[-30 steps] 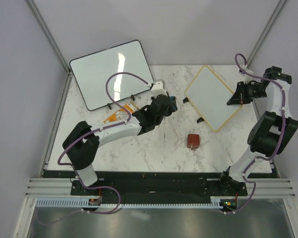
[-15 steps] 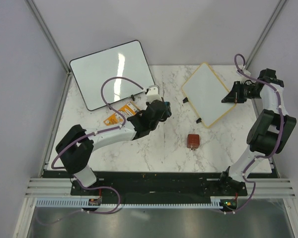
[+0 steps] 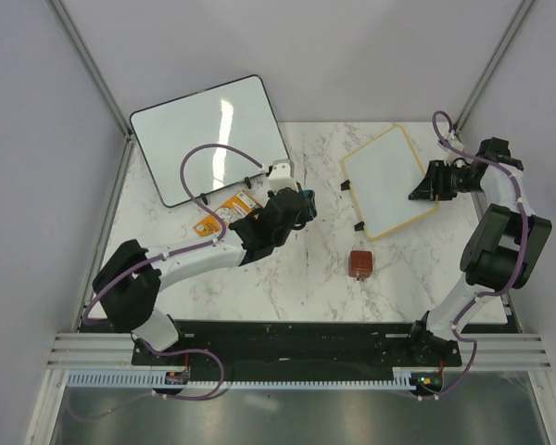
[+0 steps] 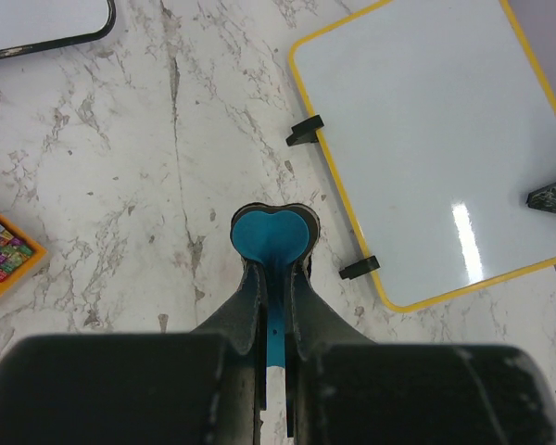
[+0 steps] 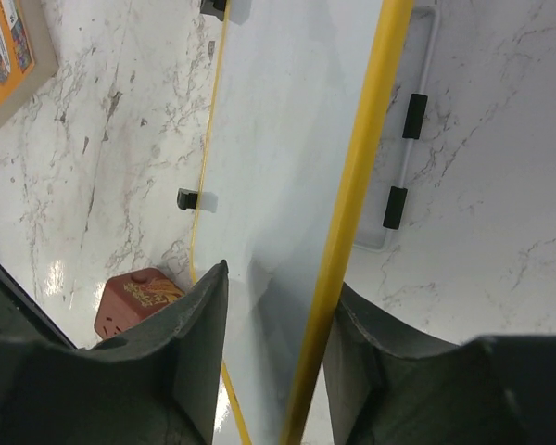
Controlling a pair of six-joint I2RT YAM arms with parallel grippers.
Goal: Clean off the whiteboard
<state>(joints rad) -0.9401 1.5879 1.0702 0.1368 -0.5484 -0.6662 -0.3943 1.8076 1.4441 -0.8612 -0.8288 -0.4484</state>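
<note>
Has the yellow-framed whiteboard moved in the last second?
Yes. The whiteboard has turned and slid left in the overhead view: its near corner now sits closer to directly beyond the small red-brown block, which stayed put.

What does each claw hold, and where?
Left claw pinches a flat blue piece by its stem. Right claw straddles the yellow edge of the whiteboard; grip unclear.
</note>
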